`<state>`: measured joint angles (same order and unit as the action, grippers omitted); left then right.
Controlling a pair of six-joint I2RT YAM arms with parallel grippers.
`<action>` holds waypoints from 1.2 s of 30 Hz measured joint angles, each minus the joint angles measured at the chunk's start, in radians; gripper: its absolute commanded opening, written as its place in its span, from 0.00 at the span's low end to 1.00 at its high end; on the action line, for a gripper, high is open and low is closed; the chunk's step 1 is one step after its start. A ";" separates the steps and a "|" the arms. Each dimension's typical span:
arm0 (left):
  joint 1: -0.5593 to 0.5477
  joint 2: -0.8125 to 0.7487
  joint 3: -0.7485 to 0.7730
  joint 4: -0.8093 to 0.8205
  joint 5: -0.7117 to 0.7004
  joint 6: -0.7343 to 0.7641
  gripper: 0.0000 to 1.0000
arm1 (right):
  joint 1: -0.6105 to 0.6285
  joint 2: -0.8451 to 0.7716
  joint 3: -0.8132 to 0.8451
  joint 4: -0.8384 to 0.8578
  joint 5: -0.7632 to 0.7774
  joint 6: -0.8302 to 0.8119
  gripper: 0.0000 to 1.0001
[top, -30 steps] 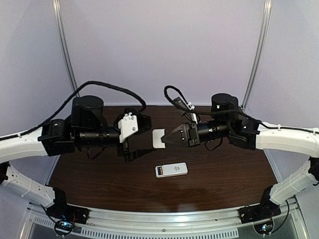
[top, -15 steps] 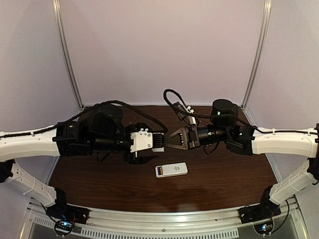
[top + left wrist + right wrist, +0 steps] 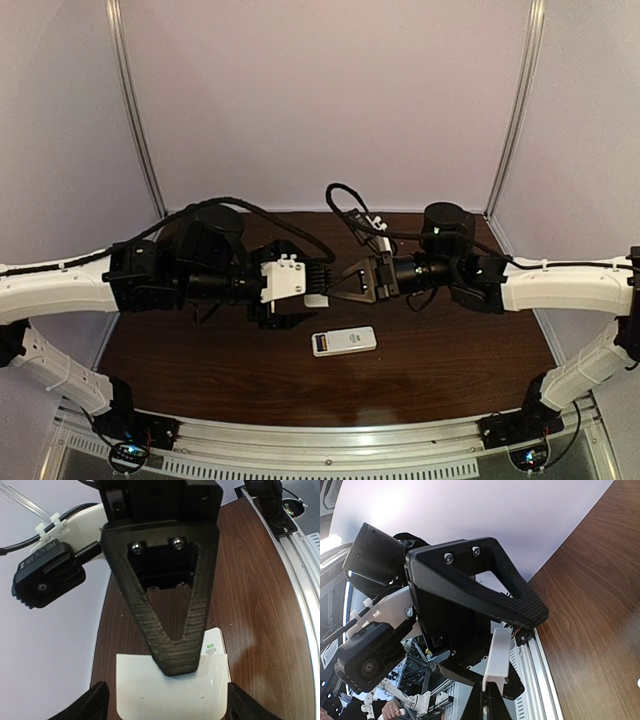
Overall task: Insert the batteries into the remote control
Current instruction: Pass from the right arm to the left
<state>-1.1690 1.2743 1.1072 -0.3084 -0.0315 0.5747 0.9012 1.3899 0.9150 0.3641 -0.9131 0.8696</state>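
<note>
from above, the two arms meet over the middle of the dark wooden table (image 3: 450, 360). the right gripper (image 3: 334, 291) is pinched tight on a thin white plate (image 3: 317, 299), held up off the table. the left gripper (image 3: 308, 293) sits right at that plate, tip to tip with the right one. the remote control (image 3: 344, 341) lies flat on the table just in front of both grippers, open battery compartment end to the left, nothing touching it.

from the left wrist, the plate (image 3: 170, 690) faces the camera, with the right gripper's ribbed black finger clamped over its top edge. the left fingers (image 3: 95, 702) stand wide, one at each side edge of the plate; whether they press on it i cannot tell.

from the right wrist, the plate (image 3: 498, 652) shows edge-on, gripped at its lower end by the right fingers (image 3: 487, 700), its upper end just under the left gripper's top finger.
</note>
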 measured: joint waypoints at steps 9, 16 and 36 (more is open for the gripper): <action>-0.006 0.002 0.010 -0.003 0.008 0.002 0.69 | 0.000 0.019 0.000 0.006 -0.004 0.003 0.00; -0.010 0.006 0.015 -0.007 0.015 0.006 0.53 | -0.008 0.021 -0.003 0.023 -0.007 0.018 0.00; 0.078 0.095 -0.200 0.115 0.129 -0.290 0.48 | -0.247 -0.031 -0.175 -0.047 0.020 -0.042 0.38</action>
<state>-1.0908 1.3693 0.9077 -0.1932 0.0971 0.2848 0.6540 1.3586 0.7395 0.3168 -0.8928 0.8272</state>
